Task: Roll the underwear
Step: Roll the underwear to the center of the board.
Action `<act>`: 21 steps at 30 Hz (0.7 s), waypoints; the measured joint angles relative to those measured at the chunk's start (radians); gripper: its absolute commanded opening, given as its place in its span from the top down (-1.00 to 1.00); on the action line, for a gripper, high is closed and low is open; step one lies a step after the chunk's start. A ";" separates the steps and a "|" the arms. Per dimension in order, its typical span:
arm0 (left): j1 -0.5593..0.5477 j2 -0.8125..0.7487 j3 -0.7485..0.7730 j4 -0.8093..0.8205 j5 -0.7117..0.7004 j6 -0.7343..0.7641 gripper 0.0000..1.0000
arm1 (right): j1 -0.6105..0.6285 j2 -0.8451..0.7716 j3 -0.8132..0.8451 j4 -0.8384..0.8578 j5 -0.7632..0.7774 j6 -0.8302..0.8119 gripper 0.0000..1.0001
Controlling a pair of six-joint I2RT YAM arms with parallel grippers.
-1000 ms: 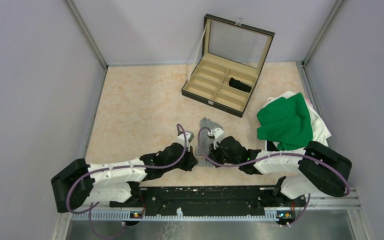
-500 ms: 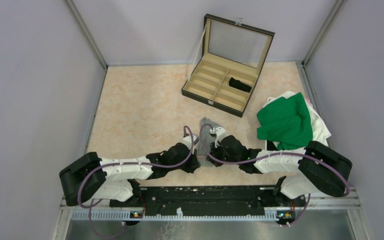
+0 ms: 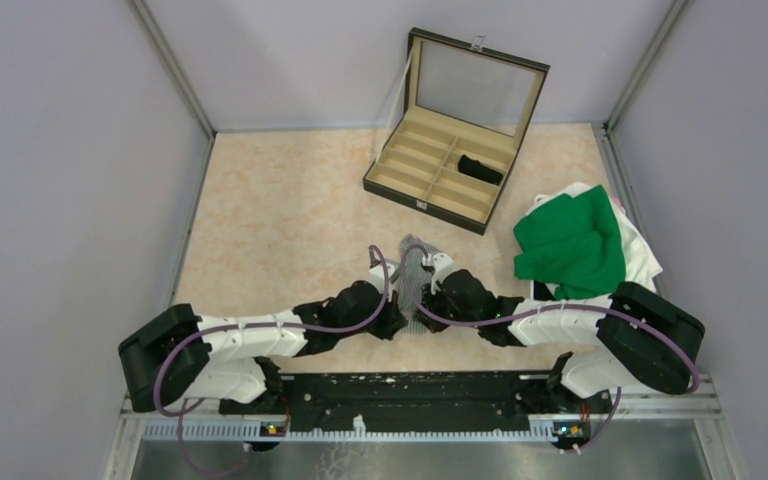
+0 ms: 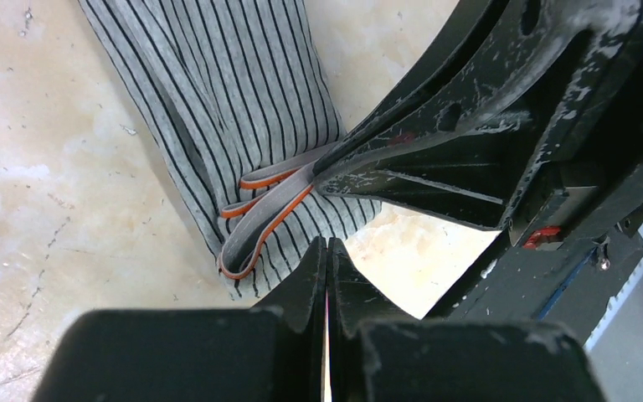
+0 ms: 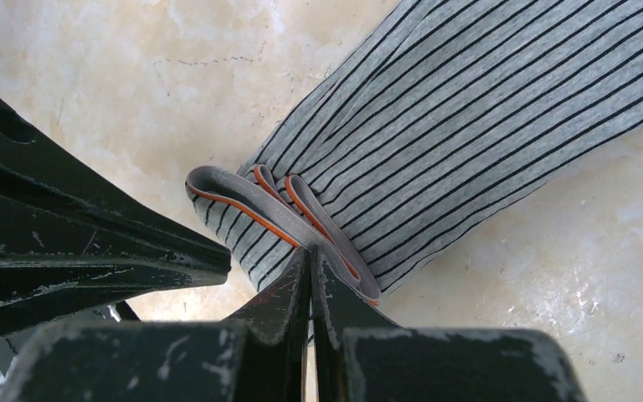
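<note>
The grey, black-striped fabric underwear [image 5: 486,109], folded into a strip, is laid between the grippers, long axis directed away from the bases. Its orange-edged waistband [image 5: 251,205] (the near end) is met by the right gripper [image 5: 311,255], with the left gripper [image 4: 327,247] just beside. Both are pressed together, and any pinch cannot be told.

Open room lies on the left of the beige marbled counter [image 3: 280,220], up to the grey side wall [image 3: 60,200]. At the far middle, the black compartmented case [image 3: 422,205] stands with its lid raised and blocks that way. A heap of green and white cloth [image 3: 570,245] fills the right side. In the near middle the left tool [image 4: 327,251] and right tool [image 5: 311,255], both closed, crowd tip to tip over the near end of the grey black-striped fabric garment [image 3: 412,262], with only a narrow gap between them.
</note>
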 measured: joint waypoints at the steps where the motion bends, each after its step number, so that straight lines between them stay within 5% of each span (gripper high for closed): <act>1: 0.000 0.000 0.003 0.000 -0.003 0.001 1.00 | 0.000 0.000 0.000 0.000 0.000 0.003 1.00; 17: 0.008 0.119 0.011 0.096 -0.077 -0.018 1.00 | -0.010 -0.007 -0.001 -0.013 -0.005 0.017 1.00; 21: 0.008 0.132 0.011 0.115 -0.083 -0.023 1.00 | -0.012 -0.039 -0.018 -0.014 -0.009 0.006 0.72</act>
